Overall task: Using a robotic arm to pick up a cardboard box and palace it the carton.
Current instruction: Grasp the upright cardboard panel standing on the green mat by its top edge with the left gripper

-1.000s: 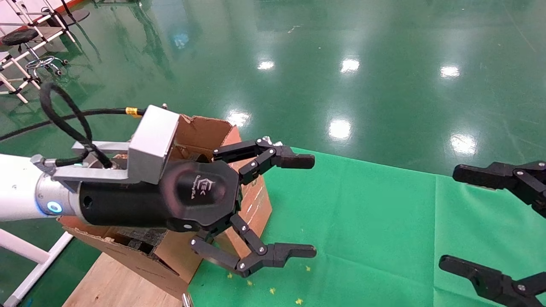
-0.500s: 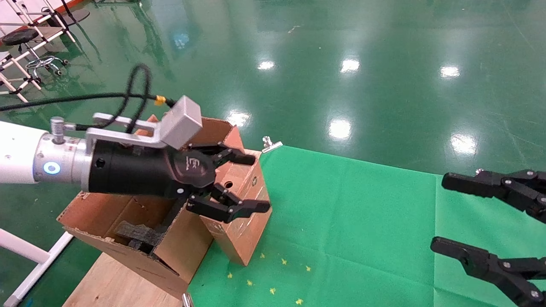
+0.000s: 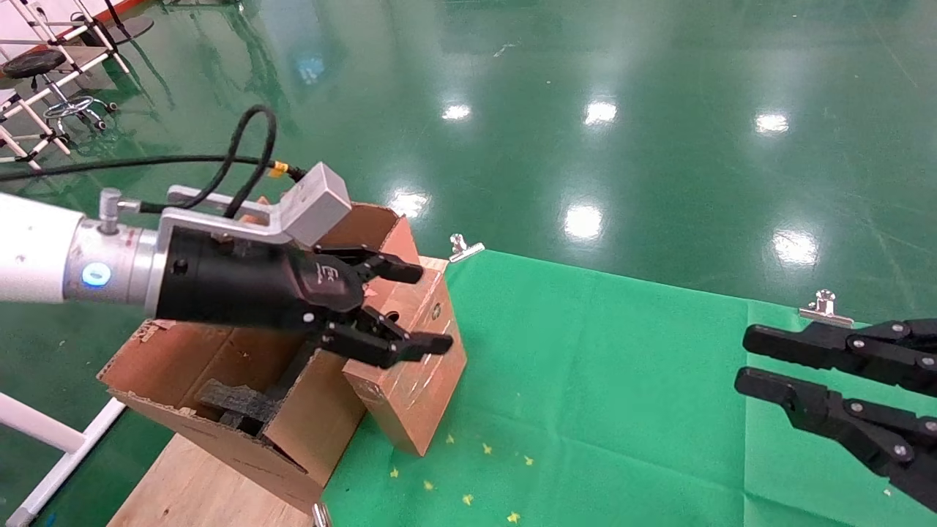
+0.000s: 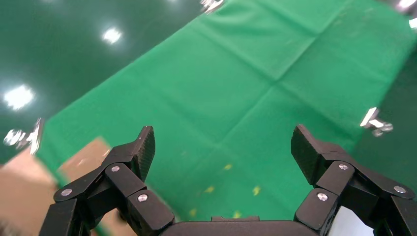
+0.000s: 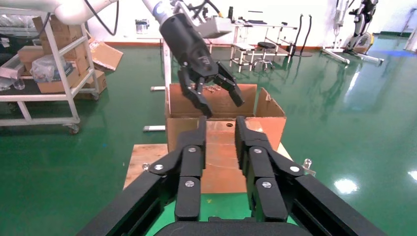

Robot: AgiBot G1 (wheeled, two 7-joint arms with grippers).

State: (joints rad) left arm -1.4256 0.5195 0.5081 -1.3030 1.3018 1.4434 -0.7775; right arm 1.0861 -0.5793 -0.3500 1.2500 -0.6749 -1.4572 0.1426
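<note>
The reddish-brown cardboard box [image 3: 417, 388] stands upright on the green cloth, leaning against the open carton [image 3: 307, 428], which has black foam [image 3: 234, 399] inside. My left gripper [image 3: 423, 307], on the white arm, hovers open just over the box's top. Nothing is between its fingers in the left wrist view, where this gripper [image 4: 222, 135] looks down on the cloth. My right gripper [image 3: 743, 360] hangs at the far right above the cloth, holding nothing. Its fingers [image 5: 194, 147] are narrowed to a small gap. Beyond the right gripper [image 5: 221, 123], the box [image 5: 221, 160] stands before the carton [image 5: 273, 120].
A green cloth [image 3: 622, 380] covers the table, held by metal clips [image 3: 465, 247] [image 3: 825, 306]. Small yellow scraps [image 3: 468, 499] lie near the box. The carton rests on a wooden board [image 3: 190, 483]. A shelf cart [image 5: 49, 73] stands on the floor beyond.
My left gripper swung back from the near side, rolled, and dropped over the box's top, still fully open. My right gripper stayed in place and its fingers closed to a small gap.
</note>
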